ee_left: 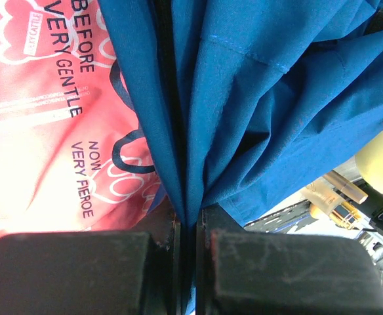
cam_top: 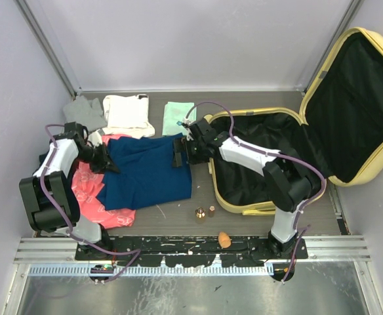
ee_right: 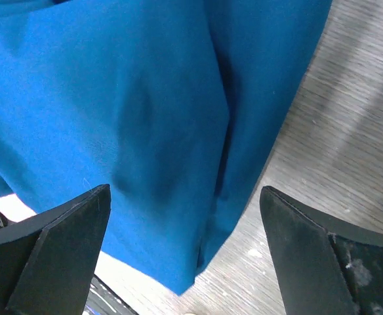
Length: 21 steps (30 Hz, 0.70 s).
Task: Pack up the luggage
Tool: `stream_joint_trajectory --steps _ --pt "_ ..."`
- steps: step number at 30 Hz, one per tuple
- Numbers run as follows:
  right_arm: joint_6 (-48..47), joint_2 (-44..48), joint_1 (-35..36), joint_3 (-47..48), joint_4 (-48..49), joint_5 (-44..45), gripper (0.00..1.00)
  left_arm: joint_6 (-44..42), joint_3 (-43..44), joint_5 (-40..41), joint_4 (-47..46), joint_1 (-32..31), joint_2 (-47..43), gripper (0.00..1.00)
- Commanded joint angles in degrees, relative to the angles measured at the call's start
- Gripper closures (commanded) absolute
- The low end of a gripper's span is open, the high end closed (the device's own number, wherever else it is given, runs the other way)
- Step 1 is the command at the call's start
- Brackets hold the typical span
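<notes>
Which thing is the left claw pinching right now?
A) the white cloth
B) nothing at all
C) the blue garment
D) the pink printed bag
C: the left wrist view shows the left gripper shut tight on a gathered fold of the blue garment.

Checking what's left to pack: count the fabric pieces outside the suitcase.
5: grey cloth, white garment, mint cloth at back; blue garment centre; pink garment left. Others may hide underneath.
</notes>
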<state>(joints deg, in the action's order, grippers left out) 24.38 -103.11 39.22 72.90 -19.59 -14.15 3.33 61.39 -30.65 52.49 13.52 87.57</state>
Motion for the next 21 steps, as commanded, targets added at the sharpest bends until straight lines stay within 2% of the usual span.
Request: stream_joint_trajectory --steps 1,11,12,17,21 --pt "2.2 -3.5 0.0 3.8 3.0 1.5 0.00 0.6 2.0 -0.5 -0.7 0.4 0.5 1.00" --pt "4.4 -11.6 0.2 5.0 2.8 0.3 0.01 2.8 0.8 0.6 -3.9 -1.5 1.7 1.00" --pt "4.6 -11.9 0.2 4.9 2.8 -0.2 0.04 3.0 0.6 0.7 -4.0 -1.7 1.6 1.00" --pt "4.5 -9.4 0.8 6.7 5.3 -4.3 0.48 2.8 1.3 -0.5 -3.2 -2.4 -0.4 1.00" --pt "3.7 -4.7 1.4 9.7 7.2 -6.8 0.98 2.6 3.7 -2.5 -1.6 -3.4 -4.4 1.00"
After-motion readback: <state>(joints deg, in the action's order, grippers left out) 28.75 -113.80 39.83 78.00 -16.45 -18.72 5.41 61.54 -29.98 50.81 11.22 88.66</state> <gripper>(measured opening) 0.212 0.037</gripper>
